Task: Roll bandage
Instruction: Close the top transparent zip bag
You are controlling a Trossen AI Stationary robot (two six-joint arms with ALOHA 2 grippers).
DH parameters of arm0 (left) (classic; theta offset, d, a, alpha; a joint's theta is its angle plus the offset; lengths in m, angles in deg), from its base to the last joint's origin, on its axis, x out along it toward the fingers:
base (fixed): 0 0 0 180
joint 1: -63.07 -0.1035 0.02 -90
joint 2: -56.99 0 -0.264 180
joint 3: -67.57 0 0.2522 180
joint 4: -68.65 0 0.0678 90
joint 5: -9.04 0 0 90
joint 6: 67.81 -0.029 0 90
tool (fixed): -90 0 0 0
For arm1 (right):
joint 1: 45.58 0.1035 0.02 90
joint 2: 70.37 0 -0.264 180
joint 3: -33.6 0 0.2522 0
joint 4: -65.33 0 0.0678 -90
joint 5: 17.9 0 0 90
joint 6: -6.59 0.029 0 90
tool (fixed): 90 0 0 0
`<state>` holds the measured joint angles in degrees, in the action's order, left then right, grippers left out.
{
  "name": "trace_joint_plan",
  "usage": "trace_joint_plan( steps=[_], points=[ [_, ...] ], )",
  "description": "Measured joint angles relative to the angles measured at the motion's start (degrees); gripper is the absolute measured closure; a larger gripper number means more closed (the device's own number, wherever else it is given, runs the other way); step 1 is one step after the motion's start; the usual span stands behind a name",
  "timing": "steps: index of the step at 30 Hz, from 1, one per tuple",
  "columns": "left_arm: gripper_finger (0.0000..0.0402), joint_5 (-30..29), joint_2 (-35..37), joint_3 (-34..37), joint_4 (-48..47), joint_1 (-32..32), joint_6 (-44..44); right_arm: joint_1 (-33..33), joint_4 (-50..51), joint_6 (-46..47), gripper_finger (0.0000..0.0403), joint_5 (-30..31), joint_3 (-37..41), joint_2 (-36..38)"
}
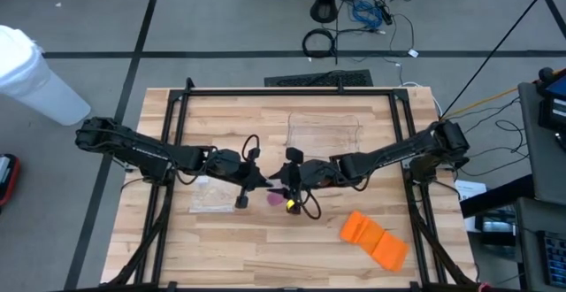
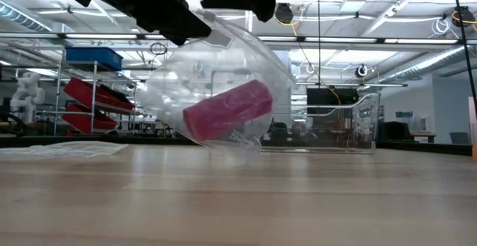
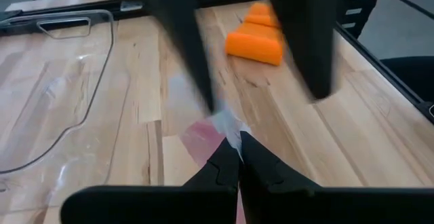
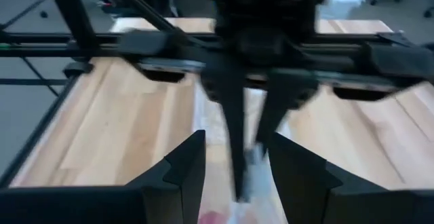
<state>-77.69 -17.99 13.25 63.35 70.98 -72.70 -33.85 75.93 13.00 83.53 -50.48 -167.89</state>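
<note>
A clear plastic bag (image 2: 216, 74) with a pink bandage roll (image 2: 227, 112) inside hangs at the table's middle, its lower end on the wood. My left gripper (image 1: 262, 183) comes from the left and is shut on the bag's top. My right gripper (image 1: 287, 186) faces it from the right. It is open, with its fingers (image 3: 196, 68) standing on either side of the bag's top. In the right wrist view its own fingers (image 4: 183, 173) frame the left gripper's shut fingertips. My left gripper pinches the bag's upper edge (image 3: 229, 123) between its shut fingertips, slanting down from the table's left. The bag hangs below them, tilted, with its lower end (image 2: 244, 147) on the table and the pink roll lying aslant inside. My right gripper has one fingertip (image 3: 209, 102) close against the bag's plastic; I cannot tell whether it touches.
A clear plastic container (image 1: 325, 133) stands toward the far middle. A flat piece of clear plastic (image 1: 210, 196) lies left of the grippers. An orange bundle (image 1: 375, 239) lies near the right front. Black frame rails (image 1: 292, 91) border the tabletop.
</note>
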Motion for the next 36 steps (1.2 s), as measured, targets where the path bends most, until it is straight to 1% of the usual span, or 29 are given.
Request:
trace_joint_plan(
  steps=[5,8,11,14,16,20,23,27,33,36],
  points=[
    [0.0402,-0.97,0.0,0.0,0.0,0.0,-0.02,-0.94,1.64,-0.18,0.0257,0.22,-0.01,0.04],
    [0.0402,-1.01,0.0,0.0,0.0,0.0,-0.02,-1.24,1.51,-2.19,0.0257,0.19,-0.01,0.03],
    [0.0402,-2.4,0.0,0.0,0.03,0.01,-0.04,-1.61,1.68,-2.82,0.0257,0.12,-0.01,0.03],
    [0.0402,-3.27,0.0,0.0,0.0,0.0,-0.04,-2.03,1.64,-2.99,0.0257,-1.78,-0.01,0.03],
    [0.0402,-3.35,0.0,0.0,0.0,0.0,-0.04,-2.11,1.59,-2.78,0.0257,-2.83,-0.01,-0.31],
    [0.0402,-3.28,0.0,0.0,-0.39,0.08,-0.04,-2.13,2.18,-2.84,0.0257,-2.82,-0.01,-0.79],
    [0.0402,-2.4,-0.01,0.0,-2.36,0.39,-0.49,-2.3,3.51,-2.33,0.0262,-2.8,-0.01,-0.95],
    [0.0402,-2.42,0.0,0.02,-1.96,0.44,-0.52,-2.3,4.63,-2.04,0.029,-2.76,-0.01,-0.95],
    [0.0402,-2.47,0.0,0.02,-1.96,0.44,-0.52,-2.32,4.72,-2.5,0.0363,-2.71,-0.01,-0.95],
    [0.0402,-2.5,0.0,0.02,-1.58,0.44,-0.55,-2.62,4.59,-2.57,0.0391,-2.76,-0.01,-0.95]
  ],
)
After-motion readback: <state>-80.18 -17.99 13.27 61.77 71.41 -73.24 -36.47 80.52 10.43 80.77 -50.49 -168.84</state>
